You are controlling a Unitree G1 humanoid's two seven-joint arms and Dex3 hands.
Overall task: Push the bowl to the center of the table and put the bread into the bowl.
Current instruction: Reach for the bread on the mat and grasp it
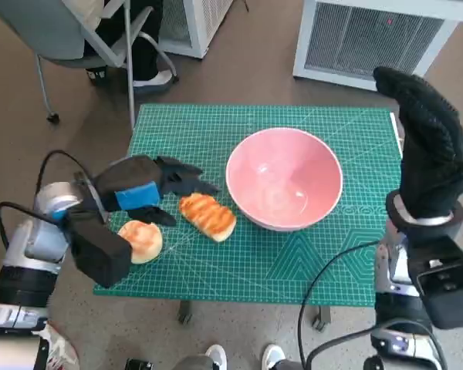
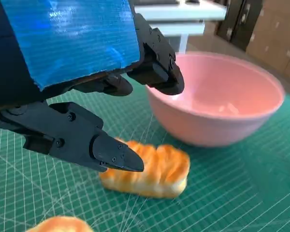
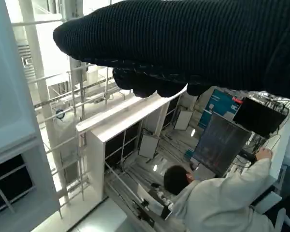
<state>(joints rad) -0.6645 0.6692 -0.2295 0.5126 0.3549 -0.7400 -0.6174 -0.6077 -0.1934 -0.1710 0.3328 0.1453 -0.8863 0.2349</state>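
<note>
Bowl (image 1: 284, 179) sits about mid-bench on the green mat (image 1: 324, 254), slightly right of centre, so the push looks done or close to it. It's empty.

Bread (image 1: 207, 216) is a long glazed loaf lying flat on the mat, just left of the bowl, near but not touching it. A second round bun (image 1: 140, 240) lies further left, near edge of the bench.

Left robot hand (image 1: 150, 190) hovers over the left end of the bread, fingers spread apart, nothing held; in the wrist view one fingertip (image 2: 117, 157) is just in front of the loaf, contact can't be confirmed.

Right robot hand (image 1: 426, 146) is raised off the right edge of the bench, fingers extended together, holding nothing.

Handling guess: bread is light and soft and will dent under a hard squeeze; the glazed top may be slick. Best to take it across the short width at mid-length with light force. The drop is short.
</note>
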